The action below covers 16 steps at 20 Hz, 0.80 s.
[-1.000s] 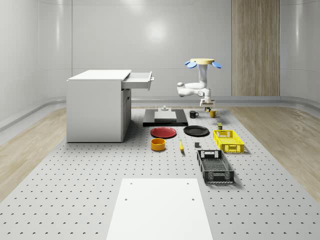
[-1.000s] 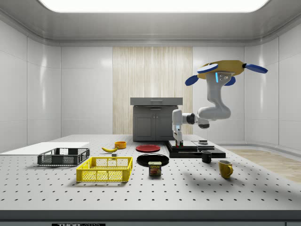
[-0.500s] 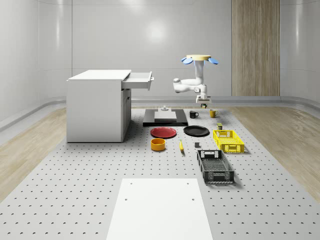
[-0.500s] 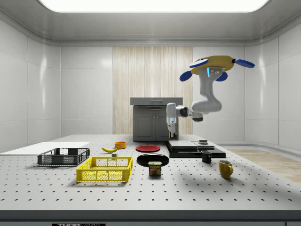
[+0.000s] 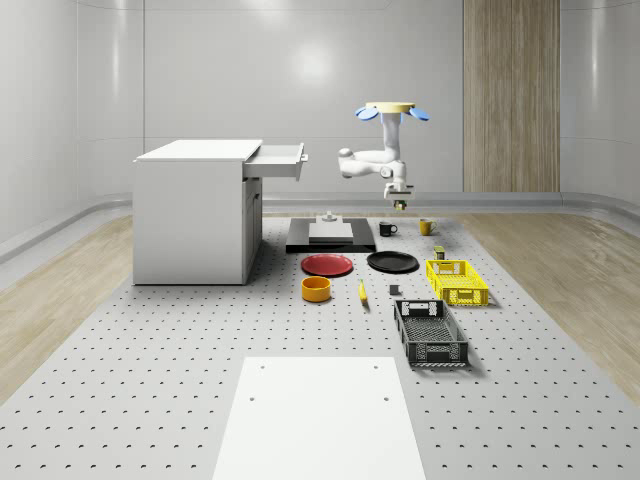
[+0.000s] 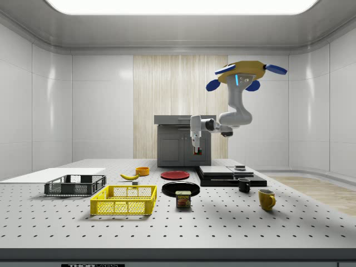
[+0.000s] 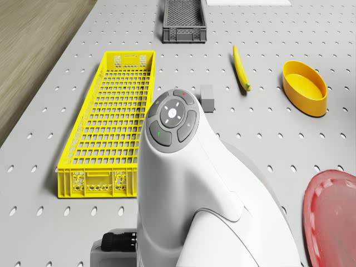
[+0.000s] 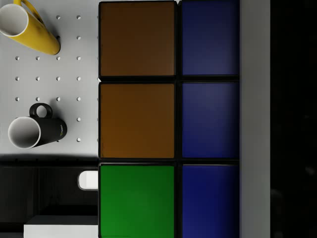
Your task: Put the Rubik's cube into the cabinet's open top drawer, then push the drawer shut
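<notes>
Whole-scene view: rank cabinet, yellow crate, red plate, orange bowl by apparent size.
1. cabinet
2. yellow crate
3. red plate, close to the crate in width, but it lies flat and farther from the camera, so this rank is unsure
4. orange bowl

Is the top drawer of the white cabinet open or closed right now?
Open. The top drawer sticks out from the cabinet toward the whole-scene view's right.

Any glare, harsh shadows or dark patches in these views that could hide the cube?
Side view: bright ceiling panel, soft shadows under the yellow mug. Whole-scene view: wall glare, gripper tiny. Wrist view: Rubik's cube dim, one edge black.
</notes>
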### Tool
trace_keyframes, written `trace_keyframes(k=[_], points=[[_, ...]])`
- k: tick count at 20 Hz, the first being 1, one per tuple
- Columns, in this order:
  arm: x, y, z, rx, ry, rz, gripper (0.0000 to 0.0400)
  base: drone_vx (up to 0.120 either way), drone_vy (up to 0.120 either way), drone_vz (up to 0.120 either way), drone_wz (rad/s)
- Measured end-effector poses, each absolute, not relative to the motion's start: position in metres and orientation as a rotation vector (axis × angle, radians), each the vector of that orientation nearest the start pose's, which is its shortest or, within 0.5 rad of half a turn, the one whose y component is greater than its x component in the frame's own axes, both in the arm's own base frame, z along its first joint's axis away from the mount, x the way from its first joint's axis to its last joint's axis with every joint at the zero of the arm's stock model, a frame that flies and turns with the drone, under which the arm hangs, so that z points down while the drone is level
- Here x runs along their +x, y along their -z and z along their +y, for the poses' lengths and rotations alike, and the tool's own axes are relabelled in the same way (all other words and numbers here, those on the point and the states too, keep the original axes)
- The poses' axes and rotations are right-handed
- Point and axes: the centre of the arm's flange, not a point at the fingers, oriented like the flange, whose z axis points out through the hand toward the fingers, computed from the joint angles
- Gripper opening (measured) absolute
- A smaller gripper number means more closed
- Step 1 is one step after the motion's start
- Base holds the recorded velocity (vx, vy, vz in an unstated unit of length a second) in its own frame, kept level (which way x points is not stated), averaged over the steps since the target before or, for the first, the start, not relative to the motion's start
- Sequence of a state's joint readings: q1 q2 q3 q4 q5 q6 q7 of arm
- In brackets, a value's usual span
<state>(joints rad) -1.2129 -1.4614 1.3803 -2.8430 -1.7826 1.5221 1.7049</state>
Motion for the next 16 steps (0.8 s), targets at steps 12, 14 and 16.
trace_keyframes(k=[12,14,16], points=[[0.3168,-0.4887,-0.0060,0.001,-0.785,-0.002,0.0325,0.113,-0.120,0.120,0.000],[0.3168,-0.4887,-0.0060,0.001,-0.785,-0.002,0.0325,0.120,-0.120,0.120,0.000],[0.3168,-0.4887,-0.0060,0.001,-0.785,-0.002,0.0325,0.120,-0.120,0.120,0.000]])
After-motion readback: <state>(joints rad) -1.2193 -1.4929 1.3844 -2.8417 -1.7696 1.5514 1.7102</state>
